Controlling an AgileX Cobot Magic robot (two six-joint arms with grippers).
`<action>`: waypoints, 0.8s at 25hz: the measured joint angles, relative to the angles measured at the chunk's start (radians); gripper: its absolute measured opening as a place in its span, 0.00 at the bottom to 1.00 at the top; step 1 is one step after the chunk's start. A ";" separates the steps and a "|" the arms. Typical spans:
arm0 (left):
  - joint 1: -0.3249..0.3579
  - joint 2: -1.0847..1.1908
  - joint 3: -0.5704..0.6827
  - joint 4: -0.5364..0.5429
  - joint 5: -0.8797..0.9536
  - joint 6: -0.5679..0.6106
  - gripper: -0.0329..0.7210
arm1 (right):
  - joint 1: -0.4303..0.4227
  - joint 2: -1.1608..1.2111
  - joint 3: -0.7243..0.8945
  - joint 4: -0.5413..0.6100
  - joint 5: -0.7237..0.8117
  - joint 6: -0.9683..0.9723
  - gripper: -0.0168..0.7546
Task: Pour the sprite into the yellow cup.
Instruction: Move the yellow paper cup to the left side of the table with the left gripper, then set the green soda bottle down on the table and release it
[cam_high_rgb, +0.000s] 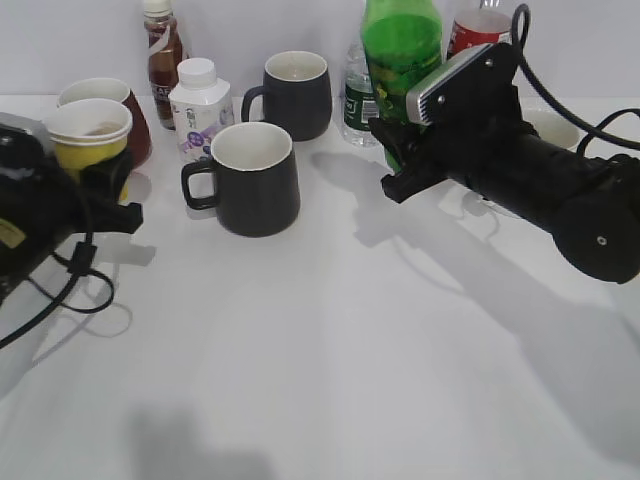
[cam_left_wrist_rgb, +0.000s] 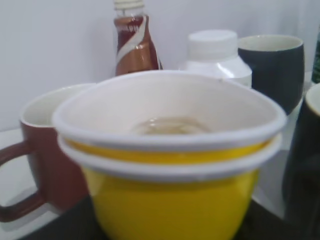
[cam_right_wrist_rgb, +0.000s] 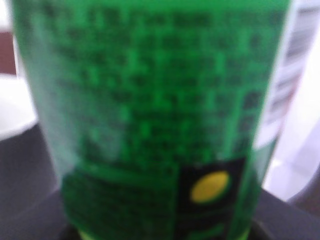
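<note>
1. The right gripper (cam_high_rgb: 400, 165) is at the sprite bottle (cam_high_rgb: 400, 45), which stands upright at the far right; the label fills the wrist view, so the jaws seem closed around it.
2. The left gripper (cam_high_rgb: 105, 185) is closed around the yellow cup (cam_high_rgb: 88, 135) at the near left, just in front of a brown mug (cam_left_wrist_rgb: 45, 165).
3. The cup holds a little pale liquid.

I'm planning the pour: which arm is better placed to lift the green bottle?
Right. Its gripper is already at the tall translucent green plastic bottle, whose label fills the right wrist view. The left gripper is at the small yellow paper cup.
</note>
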 joint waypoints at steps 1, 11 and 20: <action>0.000 0.017 -0.014 0.000 0.000 0.001 0.48 | 0.000 0.000 0.000 0.000 0.000 0.023 0.51; 0.000 0.148 -0.118 -0.010 0.000 0.001 0.48 | 0.000 0.016 -0.020 0.002 0.000 0.225 0.51; 0.007 0.233 -0.156 -0.013 -0.029 0.001 0.48 | 0.000 0.025 -0.020 0.003 0.000 0.233 0.51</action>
